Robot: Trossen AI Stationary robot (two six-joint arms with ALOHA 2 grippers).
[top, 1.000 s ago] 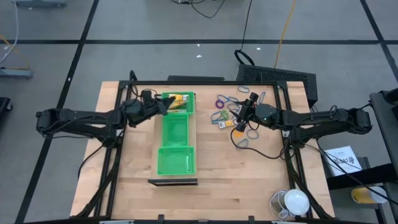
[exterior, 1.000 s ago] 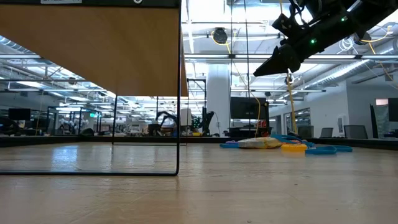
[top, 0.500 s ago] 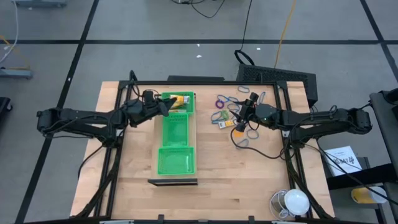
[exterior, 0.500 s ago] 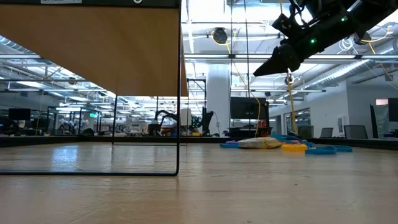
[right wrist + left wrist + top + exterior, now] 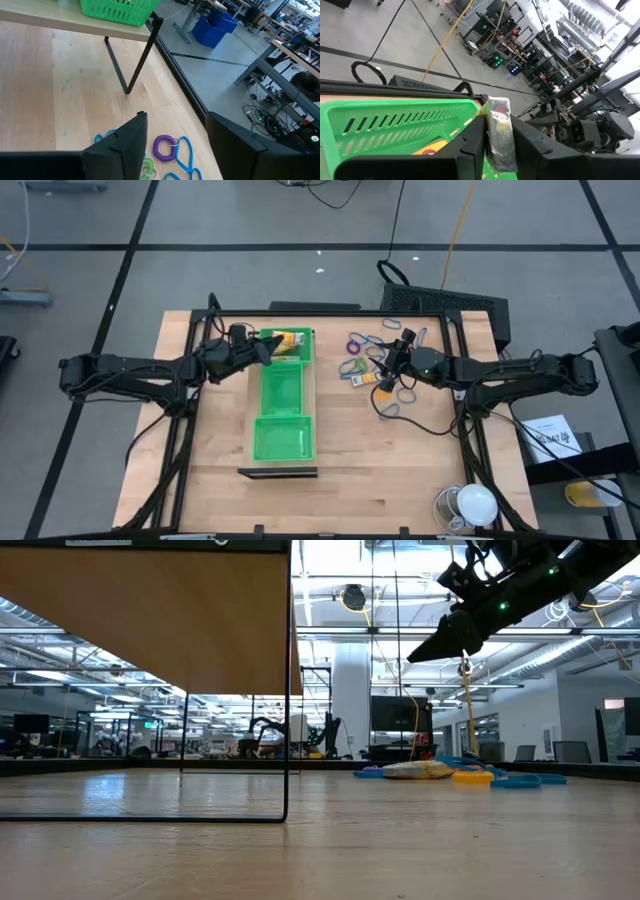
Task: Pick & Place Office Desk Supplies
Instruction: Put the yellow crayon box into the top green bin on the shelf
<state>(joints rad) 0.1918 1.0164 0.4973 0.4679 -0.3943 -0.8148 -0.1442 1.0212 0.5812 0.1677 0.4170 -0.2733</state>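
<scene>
Across the desk [image 5: 350, 460], the left claw [image 5: 492, 131] grips a small packet [image 5: 499, 132] over the green tray [image 5: 282, 405], the right claw [image 5: 172, 145] hangs wide, and most supplies [image 5: 372, 360] remain.

From the right wrist's vantage, the right gripper [image 5: 172, 135] hung with its two dark fingers [image 5: 125, 145] spread apart above the pale wooden tabletop [image 5: 60, 85]. Between them lay a purple coiled loop [image 5: 164, 147], thin blue loops [image 5: 187, 150] just beside it. Farther off, a green slotted plastic tray [image 5: 117, 11] sat on a raised wooden board.
</scene>
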